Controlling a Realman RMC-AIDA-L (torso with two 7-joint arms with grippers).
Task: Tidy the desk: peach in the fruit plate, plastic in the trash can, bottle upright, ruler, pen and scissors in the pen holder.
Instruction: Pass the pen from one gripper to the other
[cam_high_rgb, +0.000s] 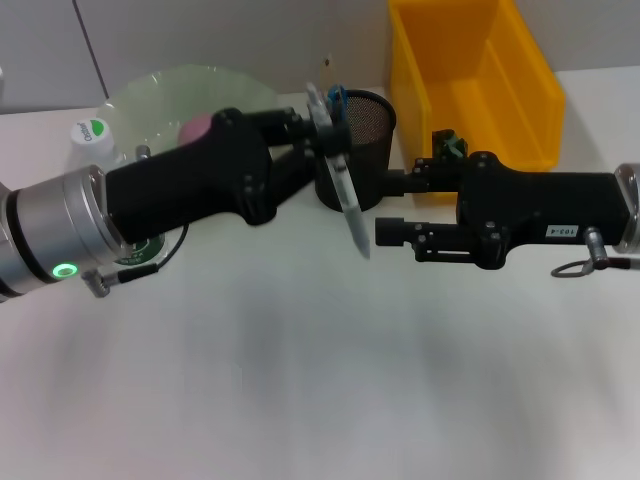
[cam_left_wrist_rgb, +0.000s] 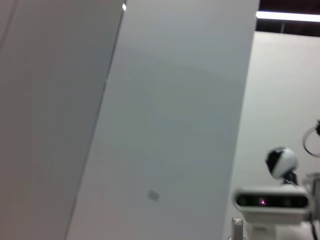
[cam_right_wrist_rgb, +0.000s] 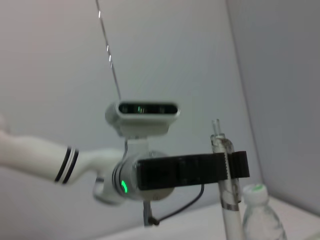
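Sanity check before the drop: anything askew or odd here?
Nothing spilled or damaged. The left gripper holds the pen tilted, its tip outside the pen holder over the table. The bottle stands upright; the right gripper is open beside the holder.

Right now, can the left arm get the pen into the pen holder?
Probably yes. The left gripper holds the pen beside the pen holder, whose open top looks free. The right gripper hovers near the pen's lower end and might interfere.

pen (cam_high_rgb: 345, 195) | tilted, at pen holder (cam_high_rgb: 362, 130) | bottle (cam_high_rgb: 92, 140) upright
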